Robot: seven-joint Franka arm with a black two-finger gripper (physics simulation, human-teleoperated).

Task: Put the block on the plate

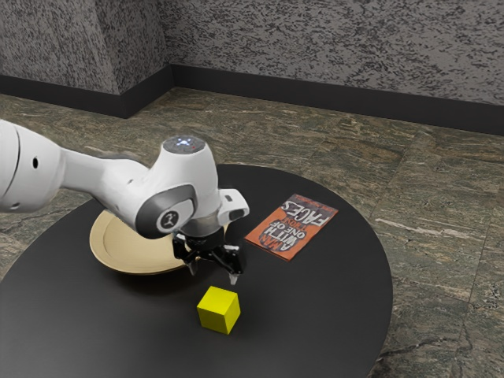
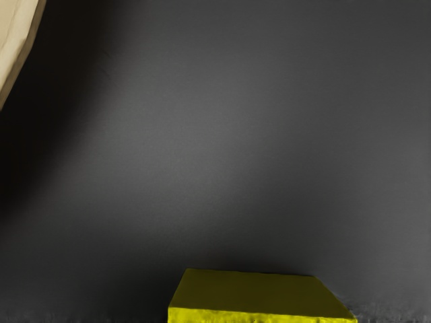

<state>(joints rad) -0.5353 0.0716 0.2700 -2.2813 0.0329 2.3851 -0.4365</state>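
The gripper (image 1: 213, 273) is hovering empty, its fingers standing wide apart, near and above the yellow block (image 1: 218, 309), which is resting on the table (image 1: 315, 315). The exterior view is also showing a book (image 1: 291, 227), lying farther to that view's right.

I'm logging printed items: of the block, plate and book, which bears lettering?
The orange book; words show on its cover, while the yellow block and tan plate look plain.
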